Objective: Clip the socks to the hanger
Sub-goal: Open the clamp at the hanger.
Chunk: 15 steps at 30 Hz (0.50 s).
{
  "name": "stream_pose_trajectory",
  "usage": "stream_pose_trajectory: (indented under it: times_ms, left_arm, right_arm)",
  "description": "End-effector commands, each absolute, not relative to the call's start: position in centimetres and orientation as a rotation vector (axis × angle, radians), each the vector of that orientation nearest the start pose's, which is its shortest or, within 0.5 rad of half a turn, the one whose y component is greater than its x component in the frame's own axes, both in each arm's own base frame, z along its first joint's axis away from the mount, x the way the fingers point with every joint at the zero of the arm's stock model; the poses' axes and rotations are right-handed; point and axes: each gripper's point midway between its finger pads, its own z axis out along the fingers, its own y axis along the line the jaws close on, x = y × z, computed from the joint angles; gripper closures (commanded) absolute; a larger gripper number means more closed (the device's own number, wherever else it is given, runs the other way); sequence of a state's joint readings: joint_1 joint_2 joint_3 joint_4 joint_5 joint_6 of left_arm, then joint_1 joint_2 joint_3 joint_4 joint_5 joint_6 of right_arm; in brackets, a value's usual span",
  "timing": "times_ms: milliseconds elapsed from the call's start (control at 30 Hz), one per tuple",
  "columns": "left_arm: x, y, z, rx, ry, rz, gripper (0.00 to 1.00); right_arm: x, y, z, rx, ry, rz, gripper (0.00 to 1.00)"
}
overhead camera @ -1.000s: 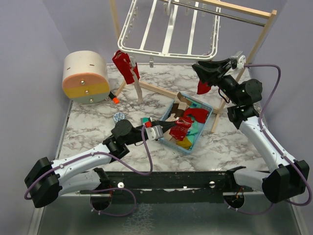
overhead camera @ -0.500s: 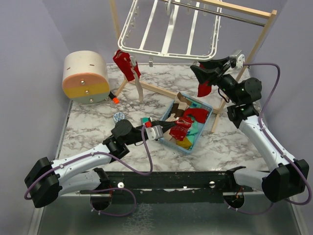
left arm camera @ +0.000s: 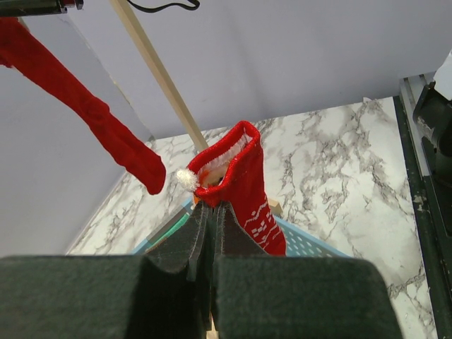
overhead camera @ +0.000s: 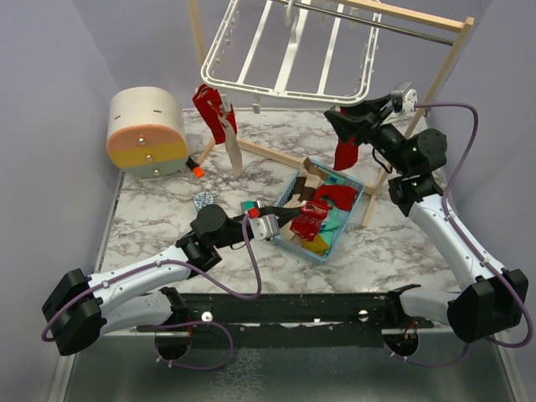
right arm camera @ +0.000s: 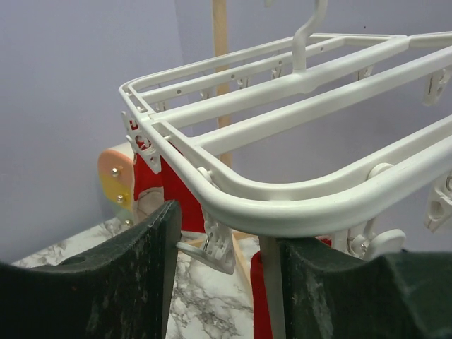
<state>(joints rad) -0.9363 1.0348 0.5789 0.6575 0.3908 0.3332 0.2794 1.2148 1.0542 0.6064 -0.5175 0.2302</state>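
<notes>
Red sock [left arm camera: 244, 183] stands pinched between left jaws (basket [left arm camera: 305, 244] just below).

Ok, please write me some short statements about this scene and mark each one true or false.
1. The left claw is shut on a red sock. True.
2. The blue basket is empty. False: several socks lie in it.
3. A second red sock hangs below the front left corner of the white hanger. True.
4. The left claw holds its sock up at the hanger. False: it holds the sock low, just over the basket.
5. The table has a plain wooden top. False: the top has a marble pattern.
</notes>
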Motion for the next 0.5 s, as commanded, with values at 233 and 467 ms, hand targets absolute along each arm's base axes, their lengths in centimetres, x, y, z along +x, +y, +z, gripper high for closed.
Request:
stream_pose_trajectory:
  times_ms: [233,467]
  left_arm:
    - [17.6,-33.4,30.0,1.076,0.896,-0.779,1.0]
    - [17.5,-33.4,30.0,1.077,0.895,-0.782,1.0]
  right_arm:
    - [34.6,20.3,44.4,-0.533,1.096,0.761,0.38]
    - [33.9,21.2,44.2,-0.608,1.097,0.799,0.38]
